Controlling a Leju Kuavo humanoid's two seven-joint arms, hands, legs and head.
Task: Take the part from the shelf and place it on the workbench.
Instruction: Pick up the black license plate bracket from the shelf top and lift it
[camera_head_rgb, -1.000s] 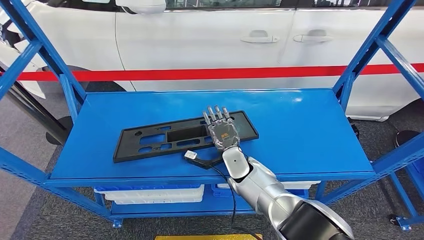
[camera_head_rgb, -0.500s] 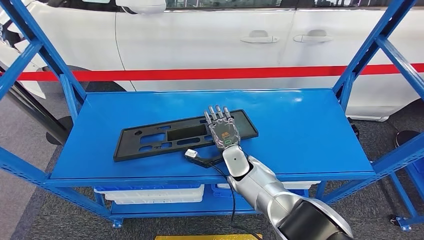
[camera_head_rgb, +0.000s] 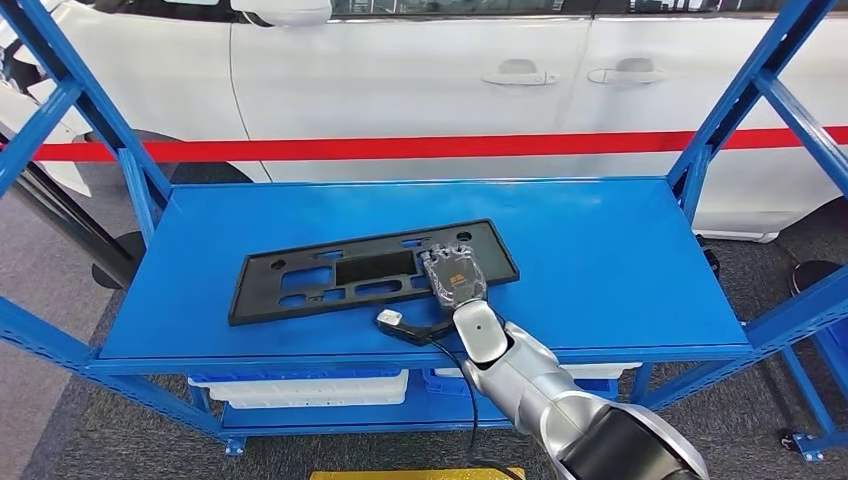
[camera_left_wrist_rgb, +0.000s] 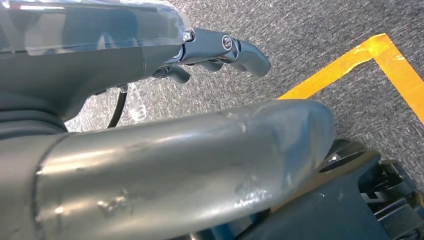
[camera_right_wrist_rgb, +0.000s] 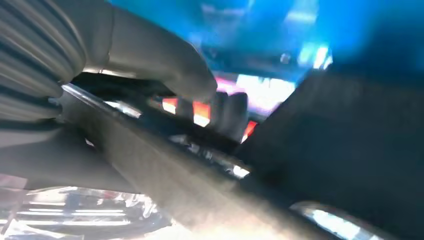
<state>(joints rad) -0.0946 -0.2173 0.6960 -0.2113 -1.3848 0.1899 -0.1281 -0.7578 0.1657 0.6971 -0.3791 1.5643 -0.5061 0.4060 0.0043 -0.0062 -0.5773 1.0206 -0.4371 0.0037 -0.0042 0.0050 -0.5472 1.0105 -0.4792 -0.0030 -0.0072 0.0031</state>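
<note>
The part (camera_head_rgb: 370, 270), a long flat black panel with several cut-outs, lies on the blue shelf (camera_head_rgb: 600, 260), slightly slanted, its left end lower toward the front edge and its right end farther back. Bare blue surface lies to its left up to the blue upright post (camera_head_rgb: 135, 185), and a strip of shelf runs between its near long edge and the shelf's front lip. The right hand (camera_head_rgb: 455, 275) rests on the part's right end, its fingers (camera_head_rgb: 450, 245) curled down over the panel; whether they actually grip it I cannot tell, and the right wrist view is too blurred to settle it. To the right of the hand the shelf is wide open as far as the right post (camera_head_rgb: 720, 130). Behind the shelf stands a white car (camera_head_rgb: 420, 70). In the left wrist view the left hand (camera_left_wrist_rgb: 150, 50) hangs above grey carpet (camera_left_wrist_rgb: 310, 40), its fingers (camera_left_wrist_rgb: 240, 50) open, holding nothing.
</note>
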